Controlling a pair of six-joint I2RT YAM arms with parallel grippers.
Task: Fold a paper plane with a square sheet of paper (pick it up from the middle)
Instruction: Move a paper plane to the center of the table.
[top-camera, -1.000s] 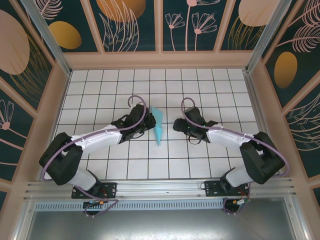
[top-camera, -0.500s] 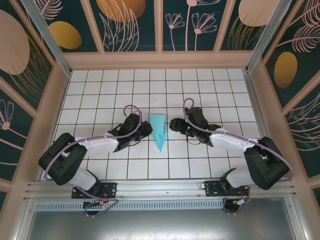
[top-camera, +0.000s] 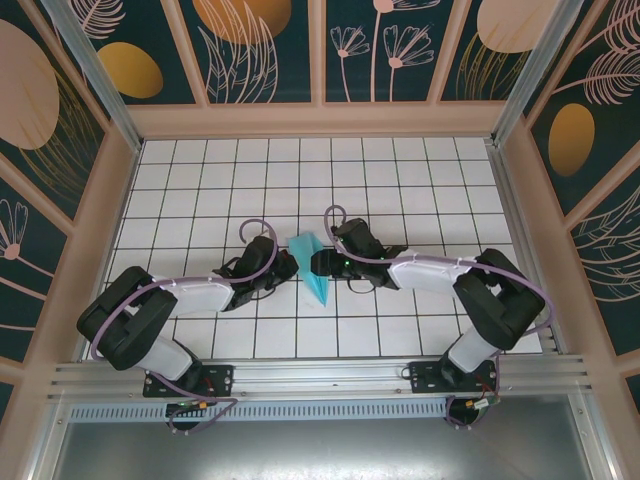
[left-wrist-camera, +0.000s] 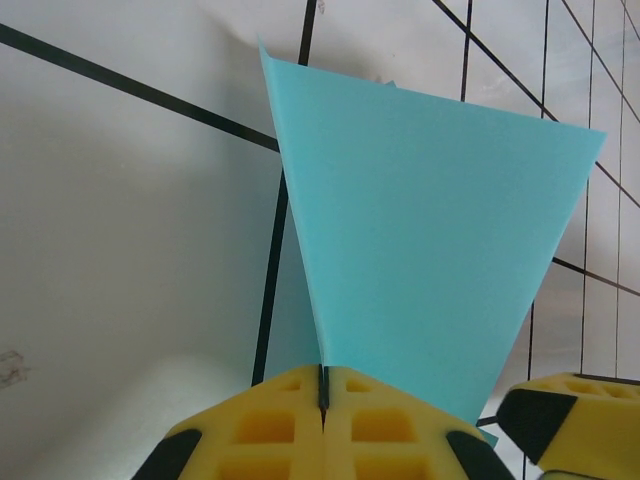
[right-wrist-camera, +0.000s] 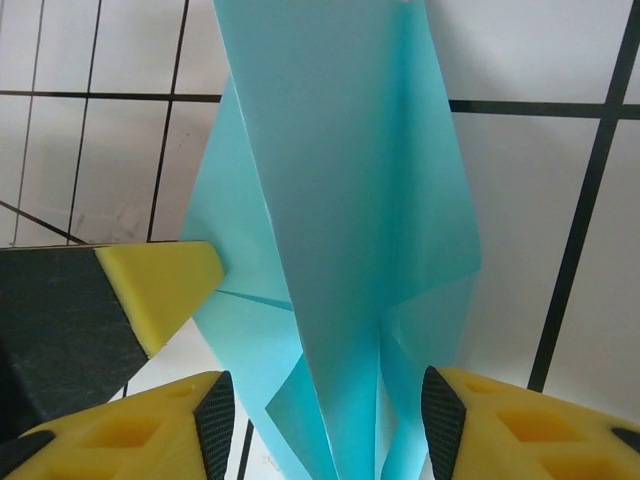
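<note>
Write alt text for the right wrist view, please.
A folded turquoise paper plane stands between the right gripper's open yellow jaws, over a white table with black grid lines. A second yellow-and-black fingertip meets its edge.

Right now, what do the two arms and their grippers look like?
The left arm and the right arm have white links, black joints and a lilac cable along each. The fingers are yellow with square hollows and black edges.
</note>
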